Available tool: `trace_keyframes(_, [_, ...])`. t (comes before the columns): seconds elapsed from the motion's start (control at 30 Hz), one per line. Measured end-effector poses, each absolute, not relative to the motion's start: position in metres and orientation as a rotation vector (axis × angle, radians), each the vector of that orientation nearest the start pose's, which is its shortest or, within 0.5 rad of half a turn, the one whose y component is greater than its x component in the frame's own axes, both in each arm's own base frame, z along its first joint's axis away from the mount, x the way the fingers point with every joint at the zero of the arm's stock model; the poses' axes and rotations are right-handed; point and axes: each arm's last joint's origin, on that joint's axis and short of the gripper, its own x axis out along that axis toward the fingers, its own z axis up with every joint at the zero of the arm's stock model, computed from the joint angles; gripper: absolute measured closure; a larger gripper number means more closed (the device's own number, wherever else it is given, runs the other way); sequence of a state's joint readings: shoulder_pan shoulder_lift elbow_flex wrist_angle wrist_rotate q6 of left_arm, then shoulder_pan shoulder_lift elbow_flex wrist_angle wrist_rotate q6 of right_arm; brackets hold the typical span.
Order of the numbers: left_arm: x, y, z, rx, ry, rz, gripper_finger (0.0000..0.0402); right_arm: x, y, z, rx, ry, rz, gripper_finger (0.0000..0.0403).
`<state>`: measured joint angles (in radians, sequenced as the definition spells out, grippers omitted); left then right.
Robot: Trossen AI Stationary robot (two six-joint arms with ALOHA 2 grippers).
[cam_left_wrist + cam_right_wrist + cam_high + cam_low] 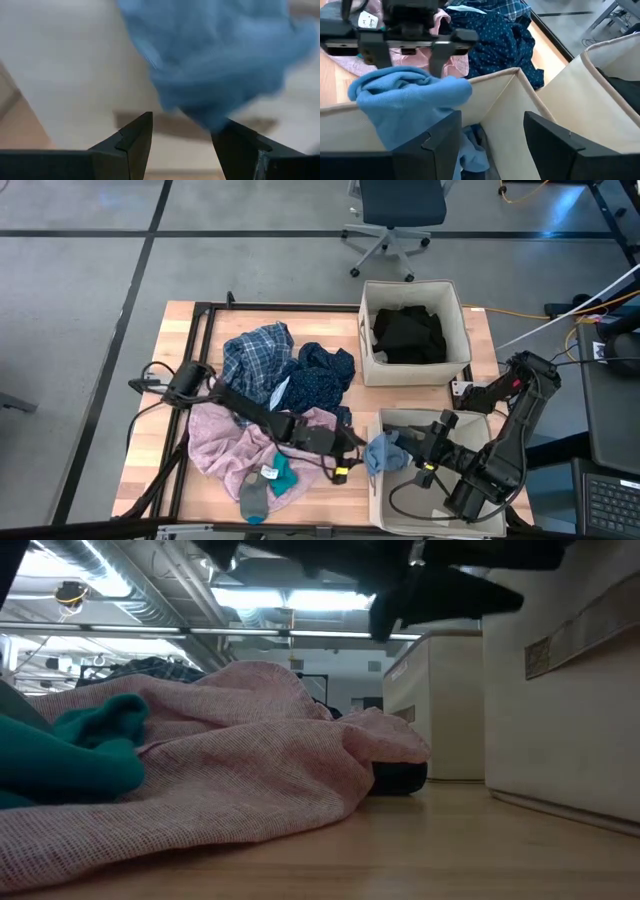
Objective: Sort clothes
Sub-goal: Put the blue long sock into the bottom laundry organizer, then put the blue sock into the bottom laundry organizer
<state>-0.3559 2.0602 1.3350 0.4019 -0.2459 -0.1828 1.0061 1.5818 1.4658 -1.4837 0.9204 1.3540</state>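
Observation:
A light blue garment [383, 450] is draped over the left wall of the near beige bin [440, 412]; it also shows in the right wrist view [405, 95]. My left gripper [354, 447] is open just outside that wall, level with the garment [220, 55], and shows in the right wrist view [405, 60]. My right gripper [412, 445] is open above the bin, facing the garment [492, 140]. Pink [230, 445], teal [278, 475], blue plaid [255, 360] and navy dotted [325, 375] clothes lie piled on the table. My left gripper is open with the blue garment just ahead of it. The garment's lower fold reaches one fingertip [225, 127], and I cannot tell whether it touches. My right gripper's finger [437, 142] stands in front of the hanging cloth, and I cannot tell whether it touches.
The far beige bin [412, 283] holds black clothes [408, 335]. More blue cloth lies in the bottom of the near bin [470, 150]. A grey piece [255, 498] lies at the near edge. In the low view the pink garment [250, 760] fills the foreground.

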Motion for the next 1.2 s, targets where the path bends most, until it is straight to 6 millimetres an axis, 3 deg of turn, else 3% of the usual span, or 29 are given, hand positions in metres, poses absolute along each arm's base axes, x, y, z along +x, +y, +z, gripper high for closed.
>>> trace_keyframes(0.27, [0.444, -0.138, 0.243, -0.045, 0.16, -0.058, 0.0215, 0.164, 0.216, 0.314, -0.064, 0.688, -0.479, 0.0189])
trace_keyframes(0.47, [0.454, -0.131, 0.254, -0.018, 0.125, -0.049, 0.0215, 0.165, 0.216, 0.314, -0.075, 0.689, -0.474, 0.0189])
trace_keyframes(0.67, [0.449, -0.133, 0.249, 0.012, 0.224, -0.078, 0.0215, 0.165, 0.218, 0.314, -0.06, 0.692, -0.468, 0.0189])
trace_keyframes(0.83, [0.421, -0.153, 0.282, 0.091, 0.264, -0.153, 0.0215, 0.165, 0.218, 0.314, -0.054, 0.683, -0.466, 0.0189])
trace_keyframes(0.97, [0.386, -0.169, 0.304, 0.139, 0.369, -0.185, 0.0215, 0.166, 0.219, 0.314, -0.058, 0.651, -0.467, 0.0189])
trace_keyframes(1.07, [0.358, -0.179, 0.308, 0.148, 0.466, -0.147, 0.0215, 0.168, 0.221, 0.316, -0.059, 0.608, -0.459, 0.0189])
trace_keyframes(1.2, [0.318, -0.194, 0.29, 0.133, 0.543, -0.065, 0.0215, 0.179, 0.225, 0.319, -0.019, 0.585, -0.427, 0.0189])
